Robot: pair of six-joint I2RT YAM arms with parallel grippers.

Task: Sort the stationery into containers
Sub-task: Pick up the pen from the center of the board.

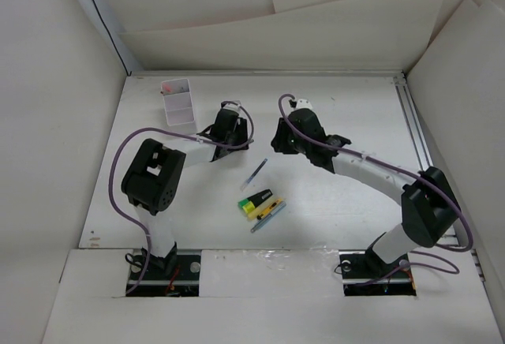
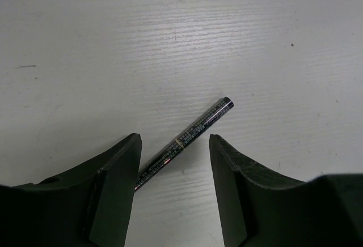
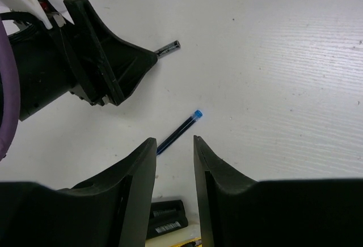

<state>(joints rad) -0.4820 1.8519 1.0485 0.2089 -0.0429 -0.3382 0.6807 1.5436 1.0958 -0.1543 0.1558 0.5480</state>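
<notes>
While your left end effector (image 2: 174, 140) straddles the pen (image 2: 198, 127), spread seemingly for a pinch, your right end effector (image 3: 173, 141) hovers spread, empty.

We can read no words or numbers anywhere. We see fine print along the dark pen (image 2: 187, 142) and a white label (image 3: 170, 225) on the black marker (image 3: 164, 208), both too small to read.

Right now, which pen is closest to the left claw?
The dark pen with printed text, lying on the table between the jaws of the open left claw. The blue-capped pen lies by the right claw; the highlighter sits further off.
</notes>
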